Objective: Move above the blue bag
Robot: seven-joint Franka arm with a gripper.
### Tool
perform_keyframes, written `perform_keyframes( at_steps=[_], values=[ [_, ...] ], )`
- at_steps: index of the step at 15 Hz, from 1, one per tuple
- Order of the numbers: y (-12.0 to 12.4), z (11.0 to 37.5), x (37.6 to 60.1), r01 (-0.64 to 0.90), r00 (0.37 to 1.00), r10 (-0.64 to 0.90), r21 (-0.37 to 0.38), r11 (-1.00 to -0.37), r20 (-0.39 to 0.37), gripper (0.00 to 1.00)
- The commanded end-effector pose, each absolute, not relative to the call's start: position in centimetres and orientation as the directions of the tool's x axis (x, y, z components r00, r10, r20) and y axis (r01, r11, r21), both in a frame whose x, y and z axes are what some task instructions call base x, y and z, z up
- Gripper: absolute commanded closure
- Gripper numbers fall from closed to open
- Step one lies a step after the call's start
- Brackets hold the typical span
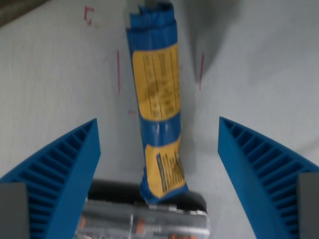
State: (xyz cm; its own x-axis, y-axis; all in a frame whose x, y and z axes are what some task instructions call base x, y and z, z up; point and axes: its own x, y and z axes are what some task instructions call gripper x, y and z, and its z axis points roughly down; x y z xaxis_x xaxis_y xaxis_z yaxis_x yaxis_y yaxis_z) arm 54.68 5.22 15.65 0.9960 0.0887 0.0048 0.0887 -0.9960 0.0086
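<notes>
The blue bag, with yellow printed labels, lies lengthwise on the white table, running from the top middle of the wrist view down to the lower middle. My gripper hangs above it, open wide. One blue ribbed finger stands on the wrist view's left and the other finger on the wrist view's right, with the bag between them and untouched. The bag's near end overlaps a dark object at the bottom.
A black and silver object sits at the bottom middle, partly under the bag's near end. Thin red marks are drawn on the white table beside the bag. A dark edge shows at the top left corner.
</notes>
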Motion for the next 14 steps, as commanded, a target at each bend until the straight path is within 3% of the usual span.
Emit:
perform_keyframes(
  at_steps=[1,14],
  values=[
    [5.7,15.1,55.7,0.083,0.997,0.082,0.112,-0.990,-0.009,0.00],
    [6.0,14.0,56.4,0.076,0.997,0.076,0.119,-0.990,-0.006,0.00]
  ],
)
